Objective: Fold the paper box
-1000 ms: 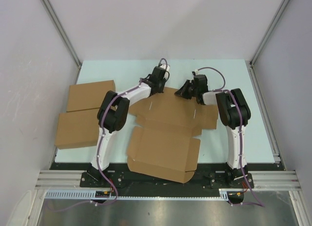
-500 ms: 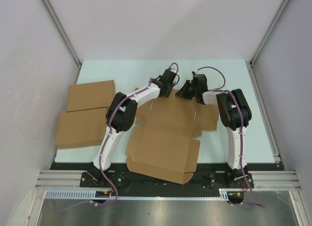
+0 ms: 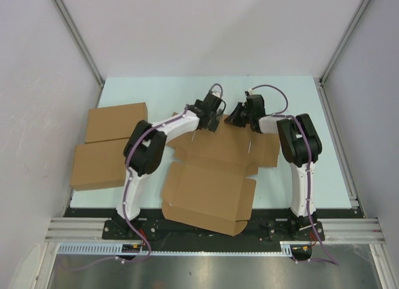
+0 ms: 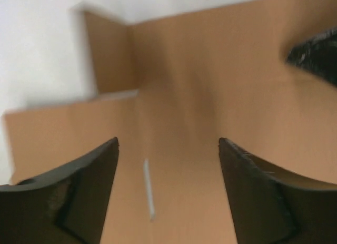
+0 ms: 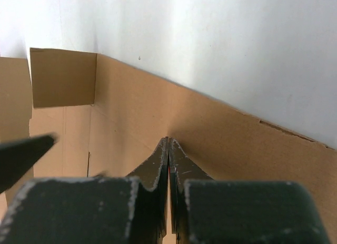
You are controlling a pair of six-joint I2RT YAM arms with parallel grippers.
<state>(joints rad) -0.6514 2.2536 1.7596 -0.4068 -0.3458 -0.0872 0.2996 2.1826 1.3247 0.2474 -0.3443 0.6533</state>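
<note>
Treat paper box (image 3: 209, 189), lying unfolded at middle of counter (image 3: 149, 92), as light, stiff across panels, weak at creases; grip a free flap edge with left fingers (image 4: 79, 191), spread open above it, right fingers (image 5: 152, 173) shut empty against far panel.

The left arm (image 3: 174, 122) stretches forward and inward, low over the surface. Its left claw (image 4: 168, 144) tips downward with both fingers spread wide apart. The right arm (image 3: 299, 139) bends sharply at the elbow. Its right claw (image 5: 168, 141) points toward the other, fingers pressed tight together.
</note>
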